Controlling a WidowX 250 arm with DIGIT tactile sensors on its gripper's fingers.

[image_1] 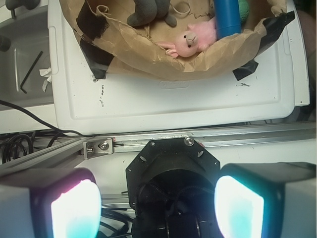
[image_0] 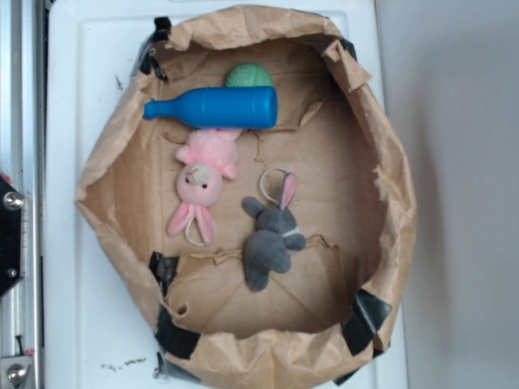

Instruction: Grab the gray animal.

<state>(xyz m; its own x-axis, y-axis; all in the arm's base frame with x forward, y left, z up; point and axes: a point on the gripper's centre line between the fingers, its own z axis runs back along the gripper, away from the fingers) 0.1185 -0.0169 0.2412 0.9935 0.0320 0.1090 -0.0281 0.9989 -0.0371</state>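
The gray animal (image_0: 272,235) is a small dark-gray plush bunny with one pink-lined ear and a thin white loop cord. It lies on the floor of the brown paper bag (image_0: 389,154), right of centre. In the wrist view only its lower body (image_1: 148,11) shows at the top edge. My gripper (image_1: 157,208) stays far back over the robot base, well outside the bag. Its two glowing pads (image_1: 74,210) stand wide apart with nothing between them. The exterior view does not show the gripper.
A pink plush bunny (image_0: 203,182) lies just left of the gray one. A blue bottle (image_0: 215,107) lies across the bag's far side with a green ball (image_0: 250,75) behind it. Crumpled paper walls with black tape (image_0: 369,316) ring everything. A white tray (image_0: 69,81) lies under the bag.
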